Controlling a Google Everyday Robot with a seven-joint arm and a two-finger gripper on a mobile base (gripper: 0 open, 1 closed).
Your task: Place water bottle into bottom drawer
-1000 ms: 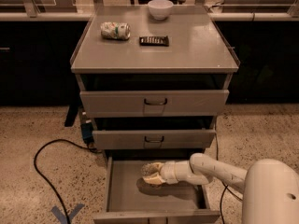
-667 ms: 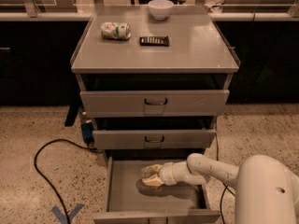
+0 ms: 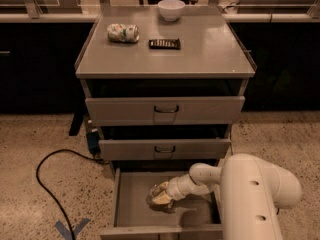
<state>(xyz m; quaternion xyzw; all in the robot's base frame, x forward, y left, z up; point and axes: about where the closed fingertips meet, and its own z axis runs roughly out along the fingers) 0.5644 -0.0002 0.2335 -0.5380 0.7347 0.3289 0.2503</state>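
My gripper point(image 3: 164, 196) is down inside the bottom drawer point(image 3: 131, 206), reaching in from the right. The water bottle point(image 3: 154, 202) sits right at its tip, low over the drawer floor, near the middle. It's gripped, but I can't tell its long axis. There's bare floor to the left, and the front lip is near.

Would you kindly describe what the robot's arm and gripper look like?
The arm is glossy white: a bulky rounded link with small dark holes, narrowing to a slimmer tube. The gripper, inside the bottom drawer, looks pale yellowish. No cables show on it.
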